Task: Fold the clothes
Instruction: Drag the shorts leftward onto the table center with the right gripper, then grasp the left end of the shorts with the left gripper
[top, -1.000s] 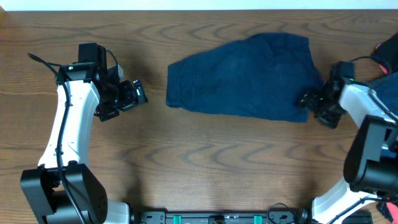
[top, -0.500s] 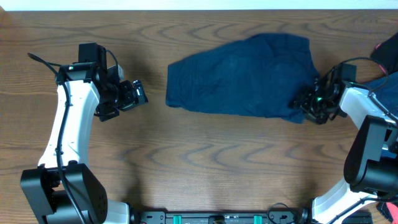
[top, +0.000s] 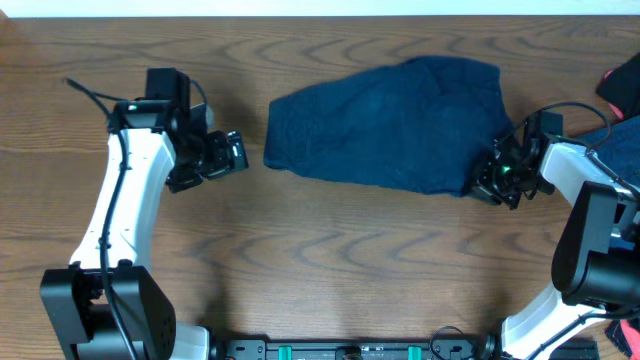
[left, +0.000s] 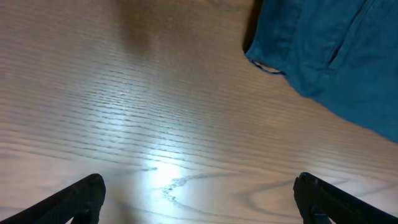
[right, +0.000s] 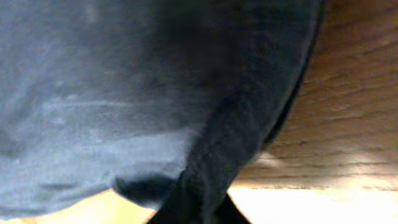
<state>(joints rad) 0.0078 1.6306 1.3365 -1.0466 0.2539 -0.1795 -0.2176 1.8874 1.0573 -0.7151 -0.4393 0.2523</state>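
The navy shorts (top: 385, 125) lie spread at the table's (top: 300, 250) far right-centre. The right gripper (top: 492, 178) looks clamped on their near right corner, where the fabric bunches into a pinch. The left gripper (left: 199, 193) hangs wide apart and empty, just left of them. This is probably the corner-taking step, and next the left gripper needs a hold on the left edge.

the left gripper (top: 236, 153) is held with fingers (left: 84, 194) spread wide; the right gripper (top: 492, 180) is clamped on dark navy blue cloth shorts (top: 390, 125).

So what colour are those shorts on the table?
The shorts are plain dark navy; the overhead view shows it best.
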